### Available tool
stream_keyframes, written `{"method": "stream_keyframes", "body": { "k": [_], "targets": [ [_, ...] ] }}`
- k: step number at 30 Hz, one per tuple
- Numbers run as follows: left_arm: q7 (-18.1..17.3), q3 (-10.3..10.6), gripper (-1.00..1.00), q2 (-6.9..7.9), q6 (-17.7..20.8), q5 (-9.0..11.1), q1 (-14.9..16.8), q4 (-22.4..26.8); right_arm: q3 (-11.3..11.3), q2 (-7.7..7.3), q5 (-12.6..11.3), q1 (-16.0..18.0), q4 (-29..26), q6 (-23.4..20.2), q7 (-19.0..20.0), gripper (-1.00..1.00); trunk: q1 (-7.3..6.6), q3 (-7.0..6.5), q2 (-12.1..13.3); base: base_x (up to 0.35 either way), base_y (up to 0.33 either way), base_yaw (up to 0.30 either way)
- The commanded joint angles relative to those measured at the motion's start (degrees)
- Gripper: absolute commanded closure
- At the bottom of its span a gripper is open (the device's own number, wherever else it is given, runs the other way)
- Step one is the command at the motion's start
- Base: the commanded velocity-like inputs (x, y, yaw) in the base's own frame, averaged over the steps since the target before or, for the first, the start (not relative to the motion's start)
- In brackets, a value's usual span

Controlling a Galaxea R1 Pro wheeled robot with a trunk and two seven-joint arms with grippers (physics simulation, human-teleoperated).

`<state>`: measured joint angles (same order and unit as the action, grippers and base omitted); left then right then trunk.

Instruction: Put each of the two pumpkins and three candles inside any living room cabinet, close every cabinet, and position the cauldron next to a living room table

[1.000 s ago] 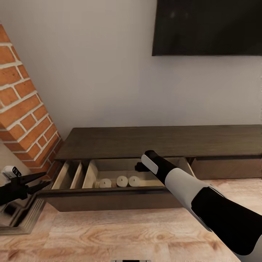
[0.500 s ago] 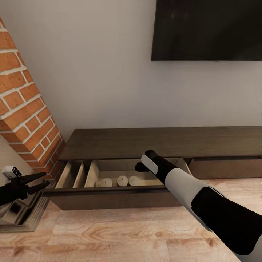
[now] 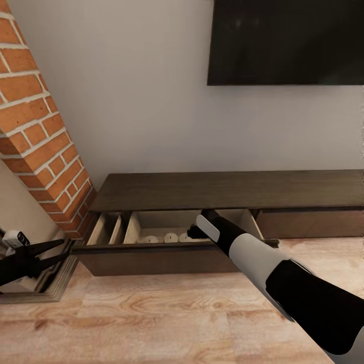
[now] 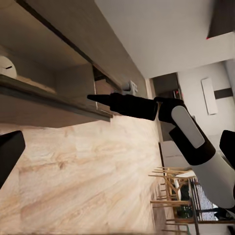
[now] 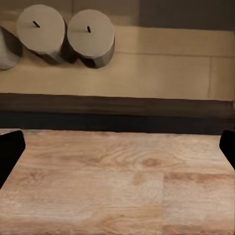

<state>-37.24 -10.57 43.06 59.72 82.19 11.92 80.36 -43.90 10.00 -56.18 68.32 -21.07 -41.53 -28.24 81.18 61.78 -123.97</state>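
Note:
The long dark-brown cabinet stands against the wall with its left drawer pulled out. Three stubby candles lie in a row inside it; the right wrist view shows them close up, and one candle shows in the left wrist view. My right gripper hangs open over the drawer's front edge, just right of the candles, its fingertips wide apart and holding nothing. My left gripper is open, low at the left, well clear of the drawer. The pumpkins and cauldron are out of view.
A brick column with a stepped base stands left of the cabinet, close to my left gripper. A dark TV hangs on the wall above. Wooden floor stretches in front of the drawer. Dining chairs stand far behind.
The whole view has shifted, so the camera moved: cabinet and drawer sit higher and look smaller. My right gripper now lies nearer the drawer's front edge. Both arms keep their pose.

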Motion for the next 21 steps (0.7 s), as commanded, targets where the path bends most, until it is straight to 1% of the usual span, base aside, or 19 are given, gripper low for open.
{"method": "stream_keyframes", "body": {
  "k": [1, 10, 13, 14, 16, 19, 20, 21],
  "targets": [
    [-0.29, -0.04, -1.0, 0.01, 0.22, -0.19, 0.04, -0.02, -0.31, 0.0, -0.59, 0.06, -0.02, -0.05, -0.5, -1.0, -0.04, 0.04, -0.02, -0.346, 0.0, 0.0],
    [-0.02, -0.14, -1.0, -0.02, 0.22, -0.21, 0.04, -0.02, -0.45, 0.0, -0.65, 0.06, 0.05, 0.26, -0.48, -1.0, -0.04, 0.04, -0.02, -0.346, 0.0, 0.0],
    [0.41, -0.04, -1.0, -0.14, 0.14, -0.6, 0.04, 0.13, -0.48, 0.0, -0.63, -0.45, 0.21, 0.51, -0.55, -1.0, -0.04, 0.04, -0.02, -0.344, 0.0, 0.0],
    [0.64, -0.05, -1.0, -0.18, 0.1, -1.19, 0.04, 0.14, -0.48, 0.0, -0.58, -1.1, 0.27, 0.6, -0.56, -1.0, -0.04, 0.04, -0.02, -0.337, 0.0, 0.0],
    [1.29, -0.07, -1.0, -0.27, 0.04, -3.1, 0.04, 0.25, -0.52, 0.0, -0.46, -3.14, 0.13, 1.11, -0.55, -1.0, -0.04, 0.04, -0.02, -0.314, 0.0, 0.0],
    [2.4, -0.12, -1.0, -0.35, -0.13, -5.28, 0.09, 0.44, -0.62, 0.0, -0.16, -6.82, 0.04, 3.75, -0.7, -1.0, -0.04, 0.04, -0.02, -0.275, 0.0, 0.0],
    [3.91, -0.1, -1.0, -0.41, -0.19, -6.29, 0.15, 0.5, -0.64, 0.0, -0.04, -8.69, 0.17, 5.71, -0.73, -1.0, -0.04, 0.04, -0.02, -0.23, 0.0, 0.0],
    [5.51, -0.12, -1.0, -0.45, -0.23, -7.01, 0.19, 0.53, -0.68, 0.0, 0.01, -9.87, 0.26, 7.32, -0.75, -1.0, -0.04, 0.04, -0.02, -0.213, 0.0, 0.0]
  ]
}}
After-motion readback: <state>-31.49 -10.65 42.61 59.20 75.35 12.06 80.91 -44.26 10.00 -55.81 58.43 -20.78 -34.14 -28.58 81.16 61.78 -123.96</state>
